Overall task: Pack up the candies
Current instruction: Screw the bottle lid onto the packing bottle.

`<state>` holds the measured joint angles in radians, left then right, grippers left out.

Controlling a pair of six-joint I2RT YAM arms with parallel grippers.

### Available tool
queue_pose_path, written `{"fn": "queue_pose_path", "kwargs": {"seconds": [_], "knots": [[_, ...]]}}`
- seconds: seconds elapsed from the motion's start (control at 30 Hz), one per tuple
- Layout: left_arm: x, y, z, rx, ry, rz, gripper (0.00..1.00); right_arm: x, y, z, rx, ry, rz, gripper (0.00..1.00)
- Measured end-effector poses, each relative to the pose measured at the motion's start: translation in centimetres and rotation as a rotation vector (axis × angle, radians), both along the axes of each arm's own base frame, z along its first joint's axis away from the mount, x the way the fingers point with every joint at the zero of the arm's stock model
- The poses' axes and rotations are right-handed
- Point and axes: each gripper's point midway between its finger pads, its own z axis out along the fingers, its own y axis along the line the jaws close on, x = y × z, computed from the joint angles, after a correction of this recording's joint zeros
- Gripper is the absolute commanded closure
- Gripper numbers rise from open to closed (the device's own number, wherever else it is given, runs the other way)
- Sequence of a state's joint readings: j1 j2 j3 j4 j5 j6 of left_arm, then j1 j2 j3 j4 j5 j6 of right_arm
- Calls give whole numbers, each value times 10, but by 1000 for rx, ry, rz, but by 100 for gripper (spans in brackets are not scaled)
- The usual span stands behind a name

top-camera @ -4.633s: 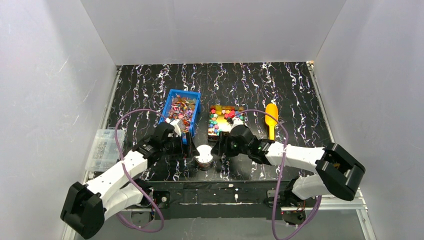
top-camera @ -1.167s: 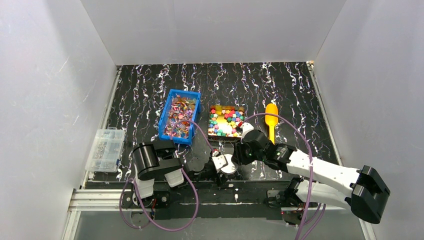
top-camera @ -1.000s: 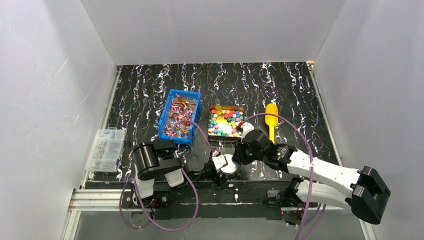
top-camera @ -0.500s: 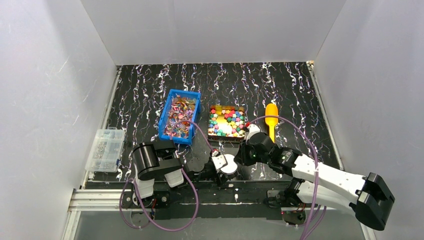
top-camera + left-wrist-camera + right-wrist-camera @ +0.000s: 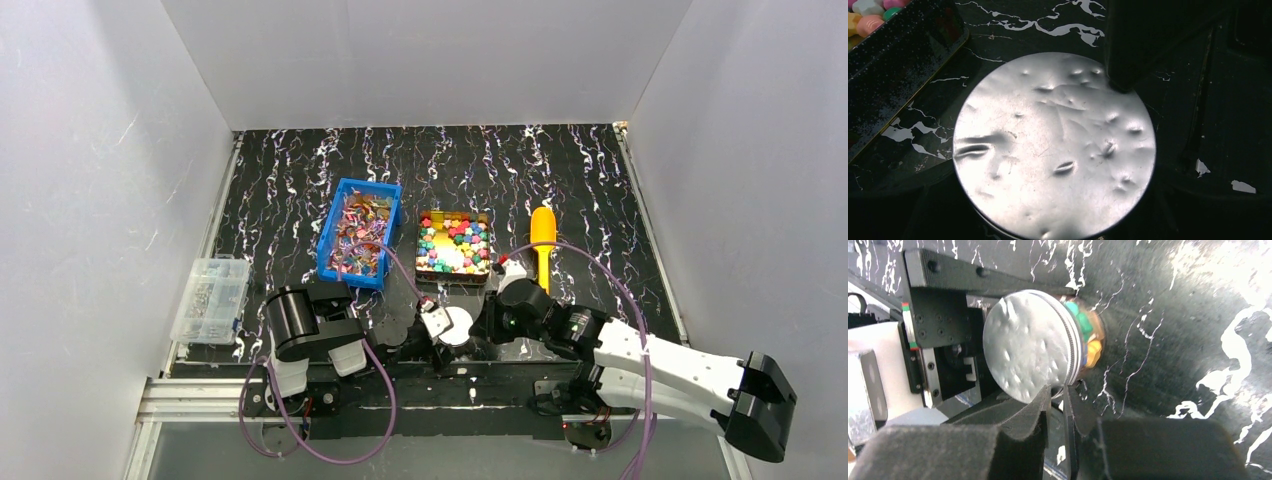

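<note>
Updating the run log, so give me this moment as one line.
jar: closed, candies inside | left gripper: holding jar | right gripper: narrow gap, at rim of lid

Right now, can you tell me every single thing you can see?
blue bin: one, blue, middle of the table
wrapped candies: many, pink, orange and purple, in the blue bin
tray: one, black and gold, right of the bin
chunky candies: many, mixed colours, in the tray
scoop: one, orange, right of the tray
clear box: one, see-through, table's left edge
jar: one, clear, silver lid, candies inside, near edge
table: one, black with white streaks
left gripper: one, black, gripping the jar
right gripper: one, black, nearly shut at the lid's edge
</note>
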<state>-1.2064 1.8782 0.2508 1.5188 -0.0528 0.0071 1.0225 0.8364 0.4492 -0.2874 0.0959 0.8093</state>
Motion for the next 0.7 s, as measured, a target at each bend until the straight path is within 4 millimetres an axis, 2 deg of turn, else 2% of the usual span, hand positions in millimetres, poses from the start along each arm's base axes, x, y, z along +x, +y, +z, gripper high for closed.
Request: {"fn": "queue_pose_path", "kwargs": {"seconds": [0.17,0.23,0.33,0.43,0.53,0.7], "knots": [[4,3,0,-3,4,33,69,-22,5,-3,-5,38,43,75],[10,6,0,-3,5,65,69,-37,2,-12,-48,72,78,73],[14,9,0,-4,5,92,69,-47,-7,-21,-110,99,91,64],[16,10,0,-4,5,106,70,-43,-11,-13,-144,81,73,57],[16,10,0,-5,6,108,70,-32,-6,9,-134,31,46,48],[16,10,0,-5,6,108,70,-14,7,33,-139,-48,44,43]]}}
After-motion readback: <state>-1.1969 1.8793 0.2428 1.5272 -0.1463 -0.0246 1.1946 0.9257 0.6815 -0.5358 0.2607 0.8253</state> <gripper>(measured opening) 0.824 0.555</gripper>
